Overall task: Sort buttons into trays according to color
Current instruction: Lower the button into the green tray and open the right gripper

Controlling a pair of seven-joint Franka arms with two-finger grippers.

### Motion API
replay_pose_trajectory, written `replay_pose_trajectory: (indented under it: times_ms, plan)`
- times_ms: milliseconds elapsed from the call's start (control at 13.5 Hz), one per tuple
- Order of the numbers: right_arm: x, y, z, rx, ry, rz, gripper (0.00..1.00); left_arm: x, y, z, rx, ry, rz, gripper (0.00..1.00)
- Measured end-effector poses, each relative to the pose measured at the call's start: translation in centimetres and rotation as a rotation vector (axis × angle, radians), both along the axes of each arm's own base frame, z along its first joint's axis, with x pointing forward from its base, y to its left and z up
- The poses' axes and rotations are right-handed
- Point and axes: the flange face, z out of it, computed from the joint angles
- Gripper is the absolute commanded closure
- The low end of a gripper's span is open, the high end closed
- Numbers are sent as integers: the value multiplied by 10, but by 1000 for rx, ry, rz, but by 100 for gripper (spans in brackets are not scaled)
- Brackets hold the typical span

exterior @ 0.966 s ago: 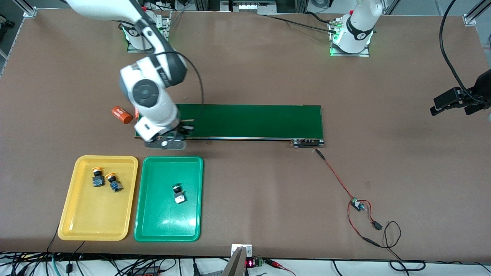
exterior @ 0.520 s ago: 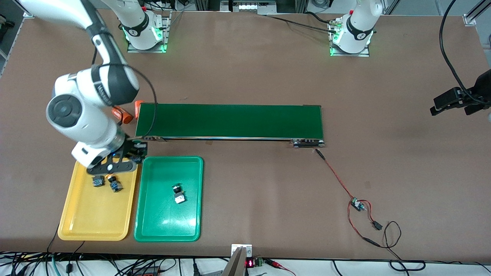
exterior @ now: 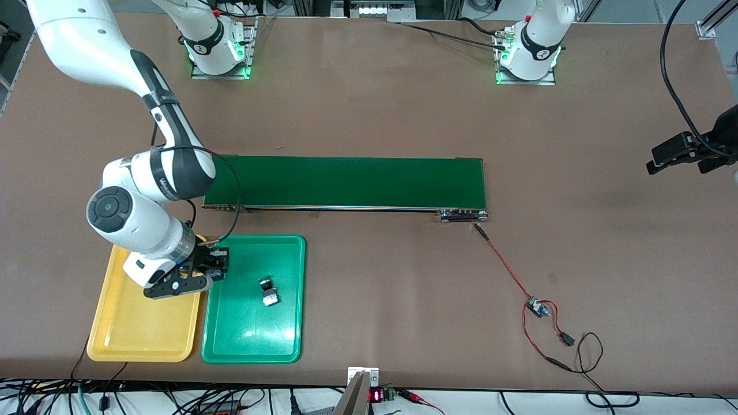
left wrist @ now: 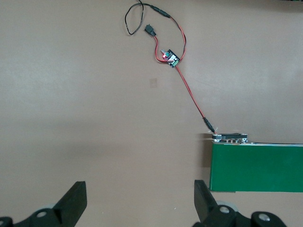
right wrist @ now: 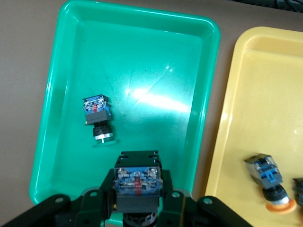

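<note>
Over the green tray's rim beside the yellow tray, the right claw grips a button, another button at three o'clock, left claw released, waiting.

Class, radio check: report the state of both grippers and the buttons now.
Right gripper shut on button, over green tray edge. Left gripper open, waiting. One button in green tray. Nothing in the way.
</note>
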Motion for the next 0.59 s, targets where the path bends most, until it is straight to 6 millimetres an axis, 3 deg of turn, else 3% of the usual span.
replay_pose_trajectory:
  times_ms: [595]
  plan:
    - [13, -18, -50, -8, -47, 98, 87, 2, 2, -4, 0, 5, 3, 0]
